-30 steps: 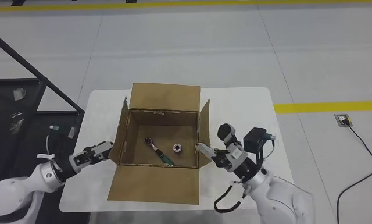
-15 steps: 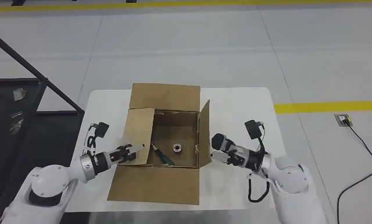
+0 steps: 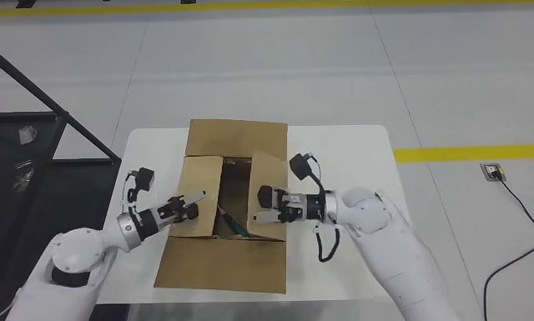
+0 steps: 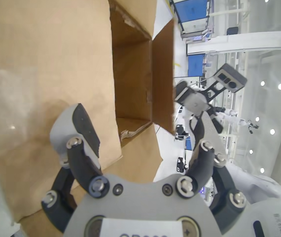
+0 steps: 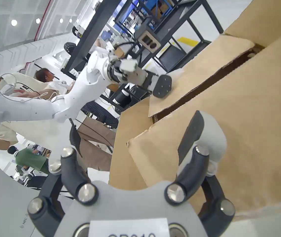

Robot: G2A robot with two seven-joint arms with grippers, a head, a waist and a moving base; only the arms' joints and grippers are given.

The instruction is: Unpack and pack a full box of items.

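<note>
— Spread wide at the left gripper (image 3: 190, 205), gripping nothing, laid against the left flap (image 3: 200, 175) of the cardboard box (image 4: 130, 75).

— And at the right gripper (image 3: 264, 204)?

— Spread wide as well, empty, up against the right flap (image 3: 269, 165), itself tilted in over the opening.

— Whereabouts for the box?

— Middle of the white table (image 3: 350, 154). Back flap (image 3: 238, 137) laid open away from the robot, front flap (image 3: 221, 267) spread toward it. Between the two side flaps, a narrow gap, and down in it a green-handled tool (image 3: 229, 221).

— Around the table?

— Pale grey floor (image 3: 275, 62). Far side, a yellow line (image 3: 250, 4). To the right, a yellow stripe (image 3: 463, 152), then a floor socket (image 3: 492, 172) with a cable (image 3: 517, 206) trailing off. To the left, a black metal frame (image 3: 33, 114).
</note>
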